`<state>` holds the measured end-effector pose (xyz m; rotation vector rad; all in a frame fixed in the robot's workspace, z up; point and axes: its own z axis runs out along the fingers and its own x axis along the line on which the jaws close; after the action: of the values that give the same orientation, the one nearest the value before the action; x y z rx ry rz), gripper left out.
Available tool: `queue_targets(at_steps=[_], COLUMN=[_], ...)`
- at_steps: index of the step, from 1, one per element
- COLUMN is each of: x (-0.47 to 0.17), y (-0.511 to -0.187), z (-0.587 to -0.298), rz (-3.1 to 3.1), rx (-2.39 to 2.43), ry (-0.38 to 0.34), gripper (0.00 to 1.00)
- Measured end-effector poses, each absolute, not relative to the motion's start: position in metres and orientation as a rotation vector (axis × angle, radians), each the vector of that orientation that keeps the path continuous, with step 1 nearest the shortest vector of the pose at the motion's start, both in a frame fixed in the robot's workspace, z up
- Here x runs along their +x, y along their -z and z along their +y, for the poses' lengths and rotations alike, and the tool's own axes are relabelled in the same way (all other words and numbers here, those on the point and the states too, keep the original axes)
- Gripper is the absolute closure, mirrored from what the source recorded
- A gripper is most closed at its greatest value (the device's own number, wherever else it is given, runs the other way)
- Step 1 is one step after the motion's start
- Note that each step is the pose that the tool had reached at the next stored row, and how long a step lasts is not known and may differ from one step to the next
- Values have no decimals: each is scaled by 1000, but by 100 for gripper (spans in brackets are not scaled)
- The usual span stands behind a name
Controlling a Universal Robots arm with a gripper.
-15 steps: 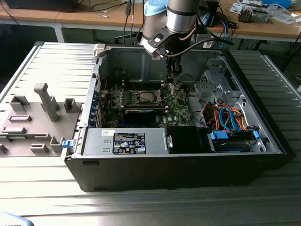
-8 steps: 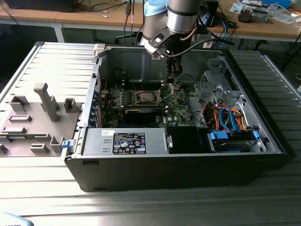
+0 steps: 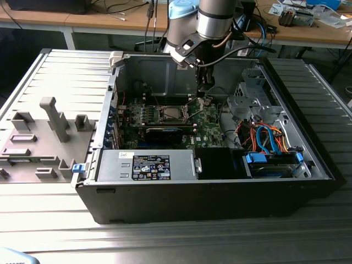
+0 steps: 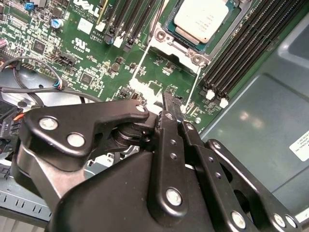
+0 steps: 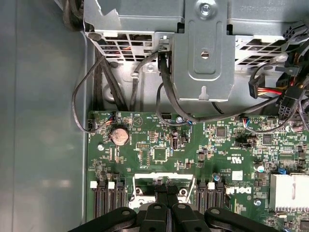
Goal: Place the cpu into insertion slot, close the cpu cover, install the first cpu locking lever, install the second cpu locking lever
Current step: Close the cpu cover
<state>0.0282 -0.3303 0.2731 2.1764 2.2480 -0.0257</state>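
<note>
The cpu [image 4: 200, 19], with its silvery-grey top, lies in the insertion slot [image 4: 169, 21] on the green motherboard [image 4: 91, 58]. The silvery cpu cover [image 4: 179, 50] is still open, swung up away from it. The two thin sides of the open cover run out from the socket toward my gripper [image 4: 172, 100]. The black fingers [image 4: 166, 130] are pressed together with nothing visibly between them, their tips close beside the raised far edge of the open cover. In the exterior view the gripper [image 3: 203, 98] hangs low over the board, to that view's right of the cpu [image 3: 168, 114]. The first wrist view has the shut fingertips [image 5: 166, 189] over the board.
The open computer case [image 3: 220, 198] walls in the board. Black memory slots [image 4: 251, 43] flank the socket. A metal drive cage [image 5: 203, 53] and loose cables [image 5: 164, 92] sit close beyond the board. A power supply [image 3: 146, 165] and blue drive bay [image 3: 272, 162] fill the near side.
</note>
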Motion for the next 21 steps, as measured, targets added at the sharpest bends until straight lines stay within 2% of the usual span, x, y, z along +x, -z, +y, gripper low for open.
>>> queue_targets(at_steps=[21], x=[35], y=[-271], z=[-330], rz=[2248], rx=[2176], ry=[26], gripper=[89])
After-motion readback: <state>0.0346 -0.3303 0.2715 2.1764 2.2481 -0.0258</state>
